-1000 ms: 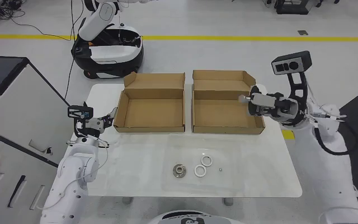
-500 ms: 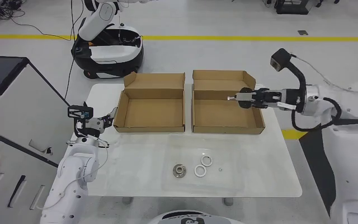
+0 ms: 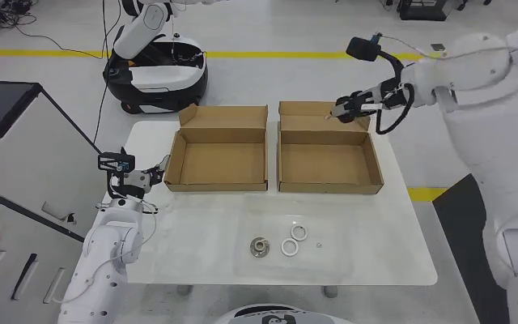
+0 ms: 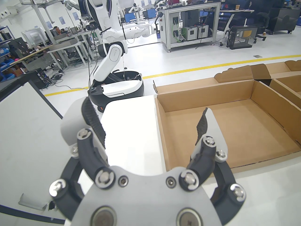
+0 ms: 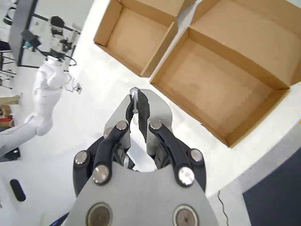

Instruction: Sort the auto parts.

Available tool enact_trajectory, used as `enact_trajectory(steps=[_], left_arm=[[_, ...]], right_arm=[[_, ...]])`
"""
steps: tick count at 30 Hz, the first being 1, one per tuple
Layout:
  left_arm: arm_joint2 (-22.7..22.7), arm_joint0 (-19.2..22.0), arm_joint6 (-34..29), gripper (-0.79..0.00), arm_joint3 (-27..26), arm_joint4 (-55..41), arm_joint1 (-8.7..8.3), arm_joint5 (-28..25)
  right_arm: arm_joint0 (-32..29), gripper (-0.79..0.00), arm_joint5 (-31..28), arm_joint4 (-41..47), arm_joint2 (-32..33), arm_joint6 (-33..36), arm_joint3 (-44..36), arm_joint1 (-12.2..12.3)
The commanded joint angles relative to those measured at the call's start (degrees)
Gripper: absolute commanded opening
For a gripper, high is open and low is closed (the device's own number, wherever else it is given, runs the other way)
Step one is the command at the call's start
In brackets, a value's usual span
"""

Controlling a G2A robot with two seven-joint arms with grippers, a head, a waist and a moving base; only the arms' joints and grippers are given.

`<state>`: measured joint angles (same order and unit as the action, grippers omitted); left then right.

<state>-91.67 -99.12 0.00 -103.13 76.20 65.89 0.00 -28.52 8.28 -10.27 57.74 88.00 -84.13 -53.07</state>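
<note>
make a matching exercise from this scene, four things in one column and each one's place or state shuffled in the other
1. silver threaded bolt
2. two white plastic rings
3. left gripper
4. two brown cardboard boxes

a. jaws open, holding nothing
b. side by side at the far side of the white table
c. clamped in the right gripper
d. lying near the table's front edge

Pairs: 1-c, 2-d, 3-a, 4-b

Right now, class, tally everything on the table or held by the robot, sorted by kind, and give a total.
Cardboard boxes: 2
White rings: 2
Metal flanged part: 1
Tiny loose piece: 1
Bolt, gripped in the right tool: 1
Total: 7
</note>
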Motion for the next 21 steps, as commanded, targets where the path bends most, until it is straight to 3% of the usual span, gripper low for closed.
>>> enact_trajectory(steps=[1,10,21], left_arm=[[0.00,0.00,0.00,0.000,0.00,0.00,0.00,0.00],[0.00,0.00,0.00,0.000,0.00,0.00,0.00,0.00],[0.00,0.00,0.00,0.000,0.00,0.00,0.00,0.00]], right_arm=[[3.55,-0.785,-1.27,-1.65,-5.22,0.00,3.65,-0.31],[11.48,-0.785,-3.30,-3.45,-21.79,0.00,15.81,-3.12],[13.07,-0.785,-2.52,-6.52,-31.09,-0.78,30.34,-7.82]])
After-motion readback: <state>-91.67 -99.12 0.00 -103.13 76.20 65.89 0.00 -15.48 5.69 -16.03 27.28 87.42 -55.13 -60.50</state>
